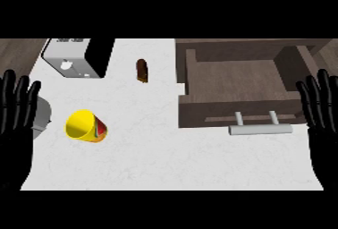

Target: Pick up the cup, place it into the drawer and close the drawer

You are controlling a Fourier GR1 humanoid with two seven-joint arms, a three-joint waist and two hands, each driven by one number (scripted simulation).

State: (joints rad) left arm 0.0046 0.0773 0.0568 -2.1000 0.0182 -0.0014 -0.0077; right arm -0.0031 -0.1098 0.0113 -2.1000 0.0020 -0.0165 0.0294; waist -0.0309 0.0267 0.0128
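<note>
Standing upright, yellow cup [86,126] w/ hands [16,112] [322,107] open, edge-cropped; open drawer [238,85] interior seemingly bare.

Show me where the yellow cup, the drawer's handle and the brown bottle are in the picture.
yellow cup [84,126], head view, on its open mouth.
drawer's handle [260,129], head view, on the middle of the grey bar.
brown bottle [142,70], head view, on its body.
</note>
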